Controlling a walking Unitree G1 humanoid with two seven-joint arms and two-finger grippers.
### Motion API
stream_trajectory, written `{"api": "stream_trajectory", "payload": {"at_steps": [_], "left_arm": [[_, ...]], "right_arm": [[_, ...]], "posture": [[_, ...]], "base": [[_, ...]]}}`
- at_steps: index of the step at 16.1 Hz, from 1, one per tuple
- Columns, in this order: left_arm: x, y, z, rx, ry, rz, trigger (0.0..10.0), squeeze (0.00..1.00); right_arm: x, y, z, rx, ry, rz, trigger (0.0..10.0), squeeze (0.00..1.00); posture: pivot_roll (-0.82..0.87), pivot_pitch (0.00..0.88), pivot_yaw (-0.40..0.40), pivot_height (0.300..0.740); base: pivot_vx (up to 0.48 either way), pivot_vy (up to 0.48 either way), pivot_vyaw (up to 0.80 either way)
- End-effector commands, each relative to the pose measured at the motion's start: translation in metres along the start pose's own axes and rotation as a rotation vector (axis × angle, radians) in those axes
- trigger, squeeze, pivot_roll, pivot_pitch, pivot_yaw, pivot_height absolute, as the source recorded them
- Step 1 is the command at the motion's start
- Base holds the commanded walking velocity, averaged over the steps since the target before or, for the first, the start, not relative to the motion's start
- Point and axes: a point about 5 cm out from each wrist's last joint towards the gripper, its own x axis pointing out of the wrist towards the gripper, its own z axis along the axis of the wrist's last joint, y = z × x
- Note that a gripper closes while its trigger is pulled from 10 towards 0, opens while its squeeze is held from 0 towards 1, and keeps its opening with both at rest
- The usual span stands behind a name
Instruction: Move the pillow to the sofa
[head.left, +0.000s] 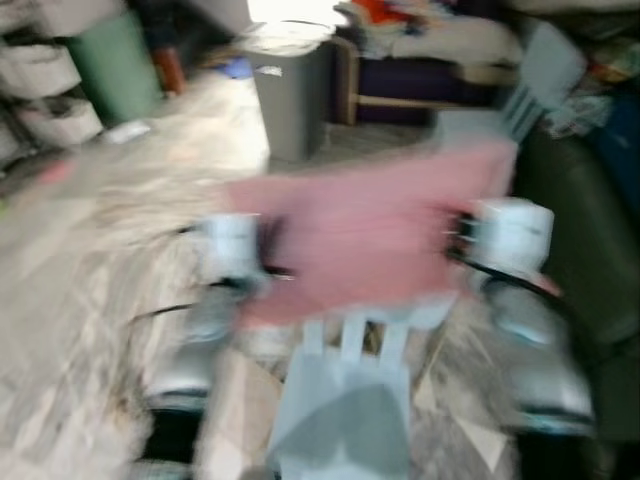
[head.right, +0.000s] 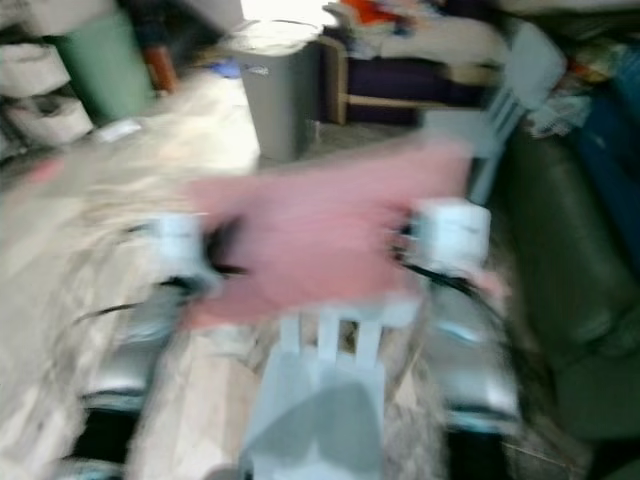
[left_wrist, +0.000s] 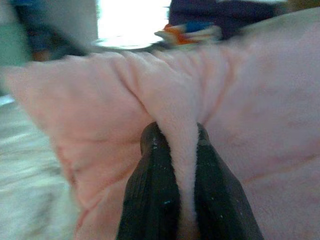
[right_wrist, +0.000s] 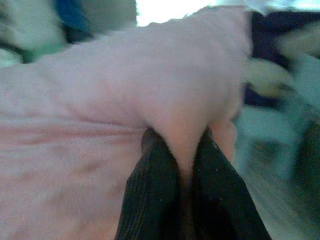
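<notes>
The pink pillow (head.left: 365, 235) is soft and fuzzy (everything's blurry though), held up flat and slightly tilted, just left of the dark green sofa (head.left: 585, 250), not on it yet.

This is a lived-in room of a home, cluttered and seen through heavy motion blur. A dark green sofa (head.left: 585, 250) runs along the right side, and a wooden-framed seat (head.left: 420, 70) piled with pale bedding and bright cloth stands against the far wall. A grey lidded bin (head.left: 292, 90) sits on the floor (head.left: 110, 250) near the middle, with a green bin (head.left: 115, 60) further left. Beside that, on the far left, shelves hold pale round baskets (head.left: 45, 95). The floor looks like light marbled tile. A pale blue plastic chair (head.left: 345, 410) stands close in front, and a second one (head.left: 510, 100) near the sofa.
</notes>
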Motion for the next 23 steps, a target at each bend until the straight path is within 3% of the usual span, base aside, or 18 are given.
{"api": "stream_trajectory", "payload": {"at_steps": [1,10,14,17,23], "left_arm": [[0.0059,-0.0258,0.0016,-0.020,-0.008,-0.079,10.0,0.00],[0.0047,-0.0313,0.0012,-0.004,-0.001,-0.114,10.0,0.00],[0.0045,-0.0296,-0.0009,-0.009,0.030,-0.059,10.0,0.00],[0.0019,-0.0341,0.0009,-0.002,0.034,-0.114,10.0,0.00],[-0.0014,-0.0296,-0.0022,-0.049,0.053,-0.080,10.0,0.00]], "right_arm": [[-0.0095,-0.0273,-0.0066,-0.024,0.024,-0.099,10.0,0.00],[-0.0086,-0.0263,-0.0043,-0.014,0.020,-0.099,10.0,0.00],[-0.0088,-0.0240,-0.0060,-0.006,0.029,-0.089,10.0,0.00],[-0.0115,-0.0222,-0.0082,-0.001,0.041,-0.081,10.0,0.00],[-0.0139,-0.0208,-0.0089,0.003,0.045,-0.056,10.0,0.00]], "posture": [[-0.08,0.000,0.048,0.740],[-0.07,0.000,0.046,0.740],[-0.07,0.000,0.045,0.740],[-0.07,0.000,0.044,0.740],[-0.07,0.000,0.038,0.740]], "base": [[0.000,0.000,0.00],[0.000,0.000,0.00],[0.000,0.000,0.00],[0.000,0.000,0.00],[0.000,0.000,0.00]]}}
